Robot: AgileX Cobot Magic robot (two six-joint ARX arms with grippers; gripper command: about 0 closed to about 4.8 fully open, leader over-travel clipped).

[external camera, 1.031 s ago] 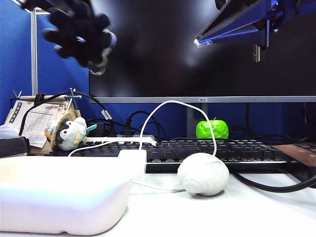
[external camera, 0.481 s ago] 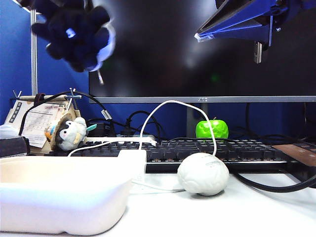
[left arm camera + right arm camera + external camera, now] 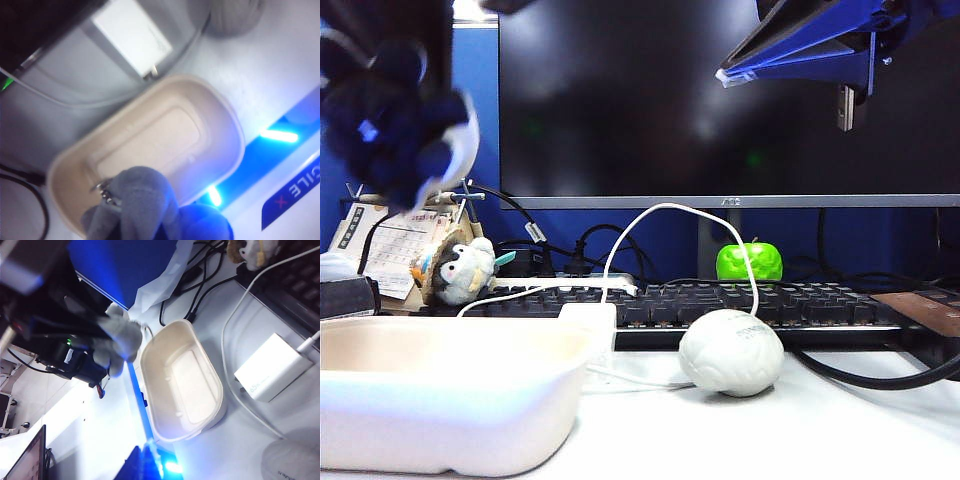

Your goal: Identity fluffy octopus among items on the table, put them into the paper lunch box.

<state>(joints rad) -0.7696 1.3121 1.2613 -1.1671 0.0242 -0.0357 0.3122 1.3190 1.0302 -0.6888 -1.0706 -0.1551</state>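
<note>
High at the exterior view's left edge, the fluffy octopus is held clamped in the left gripper's fingers above the paper lunch box on the table. The right gripper hangs raised; its fingers are shut on nothing.

My left gripper hangs high, clamped tight; my right gripper hangs high opposite, jaws shut on nothing.

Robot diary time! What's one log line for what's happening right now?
left gripper: shut on black fluffy octopus, high over white paper lunch box | right gripper: raised, idle | box: empty
</note>
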